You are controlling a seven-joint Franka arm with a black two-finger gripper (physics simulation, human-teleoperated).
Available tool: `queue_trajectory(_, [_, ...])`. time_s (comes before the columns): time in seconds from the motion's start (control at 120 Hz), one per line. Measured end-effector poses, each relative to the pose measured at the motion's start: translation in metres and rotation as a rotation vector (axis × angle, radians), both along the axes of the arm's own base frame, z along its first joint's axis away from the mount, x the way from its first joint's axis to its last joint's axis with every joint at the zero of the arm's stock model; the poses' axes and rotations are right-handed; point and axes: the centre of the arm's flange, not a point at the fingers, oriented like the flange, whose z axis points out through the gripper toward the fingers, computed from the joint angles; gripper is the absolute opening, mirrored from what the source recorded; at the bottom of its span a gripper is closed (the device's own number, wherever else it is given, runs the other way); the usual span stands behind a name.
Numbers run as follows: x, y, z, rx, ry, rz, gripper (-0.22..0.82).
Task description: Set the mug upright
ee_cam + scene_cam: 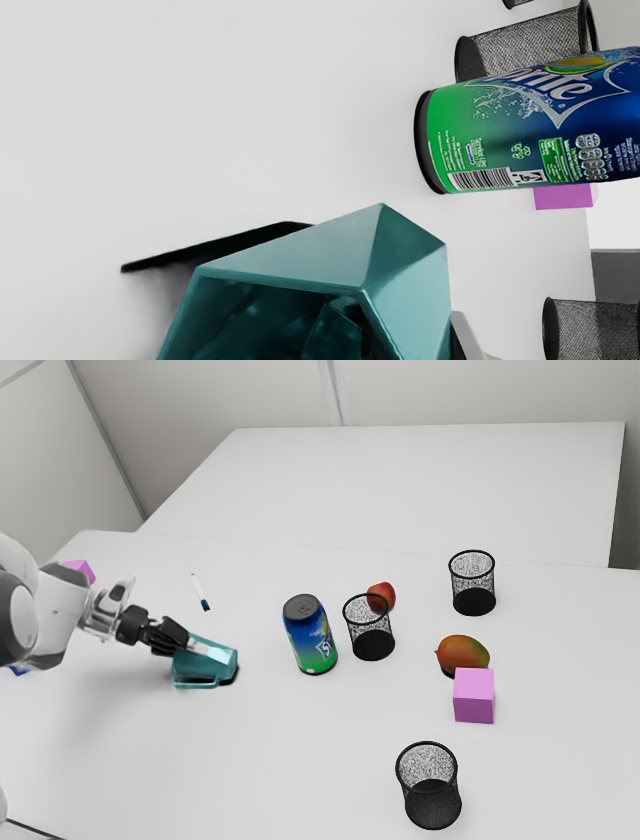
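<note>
Gripper [186, 644] pinches tilted mug [212, 659] by its wall from approx. 10 o'clock (ext. view), prob. so turning it brings the base down.

"Sprite" on can [530, 125]

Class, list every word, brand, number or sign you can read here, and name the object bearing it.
"rite", large white letters on the green and blue can; the letters before it curve out of sight.
Barcode and recycling sign: same can.
The can's small print: too small to read.
</note>
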Motion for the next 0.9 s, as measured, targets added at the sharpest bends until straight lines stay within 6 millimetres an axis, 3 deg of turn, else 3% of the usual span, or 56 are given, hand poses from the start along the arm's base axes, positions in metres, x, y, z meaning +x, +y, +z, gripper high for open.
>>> queue_trajectory(0.1, [0.006,-0.011,0.024,0.012,-0.049,-0.029,-0.14])
queue_trajectory(0.25, [0.013,-0.028,0.061,0.071,-0.113,-0.098,-0.16])
queue_trajectory(0.375, [0.021,-0.054,0.086,0.209,-0.124,-0.230,-0.17])
queue_trajectory(0.458, [0.037,-0.082,0.104,0.371,-0.126,-0.376,-0.17])
queue_trajectory(0.683, [0.062,-0.155,0.112,0.684,-0.127,-0.630,-0.17])
queue_trajectory(0.9, [0.058,-0.166,0.109,0.813,-0.103,-0.643,-0.17])
